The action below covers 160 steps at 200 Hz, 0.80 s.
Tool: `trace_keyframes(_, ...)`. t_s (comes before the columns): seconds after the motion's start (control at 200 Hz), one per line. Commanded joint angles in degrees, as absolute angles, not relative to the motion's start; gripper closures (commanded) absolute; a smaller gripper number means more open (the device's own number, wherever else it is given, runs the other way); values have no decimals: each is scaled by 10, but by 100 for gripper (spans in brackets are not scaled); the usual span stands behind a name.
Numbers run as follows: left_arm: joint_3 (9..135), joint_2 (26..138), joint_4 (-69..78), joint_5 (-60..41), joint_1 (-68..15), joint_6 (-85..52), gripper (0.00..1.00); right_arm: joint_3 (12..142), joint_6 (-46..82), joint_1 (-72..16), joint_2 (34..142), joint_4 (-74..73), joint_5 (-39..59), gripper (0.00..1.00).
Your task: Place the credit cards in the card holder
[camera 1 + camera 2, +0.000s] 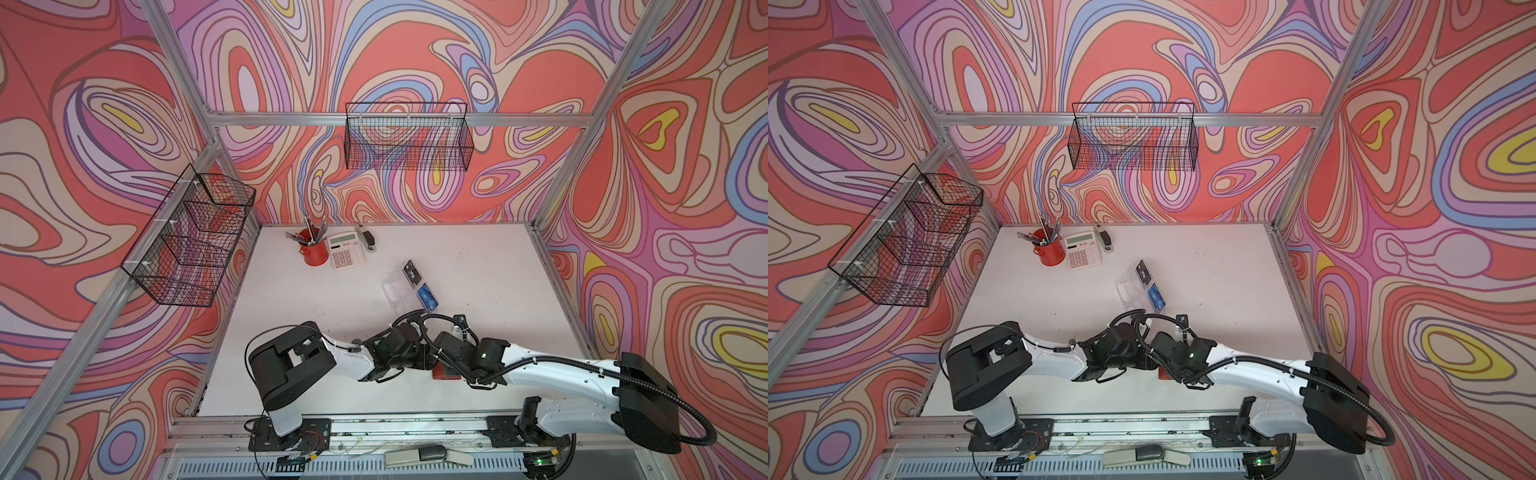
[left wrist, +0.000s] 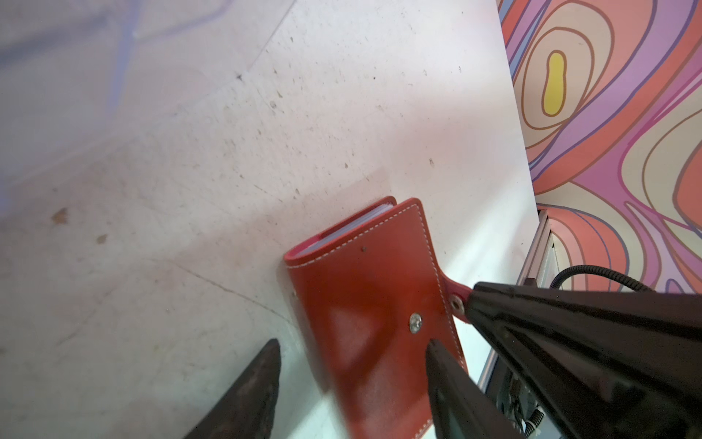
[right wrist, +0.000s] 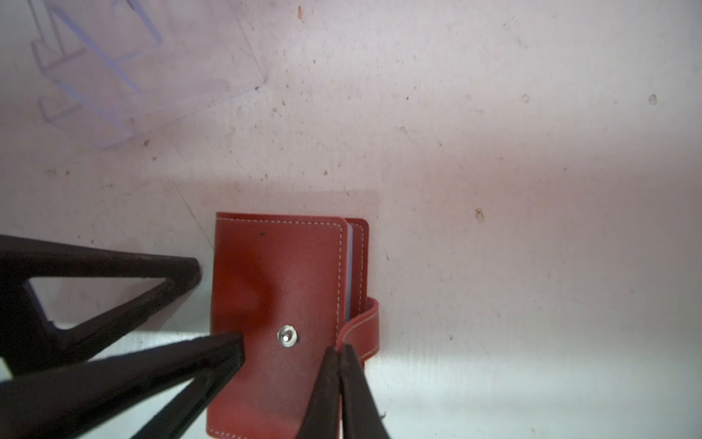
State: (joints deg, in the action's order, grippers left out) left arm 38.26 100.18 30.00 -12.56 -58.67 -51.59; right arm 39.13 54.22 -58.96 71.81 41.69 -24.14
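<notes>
Holder (image 3: 277, 281) lies closed and flat on the table (image 1: 478, 270), front centre. In both top views it sits under the two wrists and only a red corner shows.

Right gripper (image 3: 340, 350) is pinched tight on the end of the strap (image 3: 364, 323), just beside the holder's open edge. The strap is unsnapped: the stud (image 3: 287, 336) on the cover is bare, and the strap curls round the open edge from below.

Left gripper (image 2: 353, 342) has its jaws wide and holds nothing. One finger (image 2: 258, 384) is beside the spine, the other over the cover near the stud. Can't tell whether either touches the cover.

Cards are not in the holder. Black card (image 1: 410, 274) and blue card (image 1: 427, 297) are at the right side of the clear stand (image 1: 392, 291), behind the grippers and well apart from the holder. Can't tell if they are slotted in or leaning on it.

Pen cup (image 1: 312, 251), calculator (image 1: 347, 249) and stapler (image 1: 366, 240) sit in a row at the back left of the table.
</notes>
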Motion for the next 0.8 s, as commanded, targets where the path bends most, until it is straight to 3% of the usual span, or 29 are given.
trace_keyframes(0.0, 382, 1020, 254, -115, -589, -512, 37, 396, 549, -593, 711, 428, -248, 100)
trace_keyframes(0.406, 387, 1029, 244, -113, -589, -515, 37, 397, 536, -593, 715, 401, -235, 100)
trace_keyframes(0.631, 388, 1039, 228, -103, -589, -523, 54, 397, 523, -593, 729, 373, -220, 100)
trace_keyframes(0.796, 392, 1047, 205, -91, -589, -531, 54, 385, 523, -593, 735, 352, -214, 100)
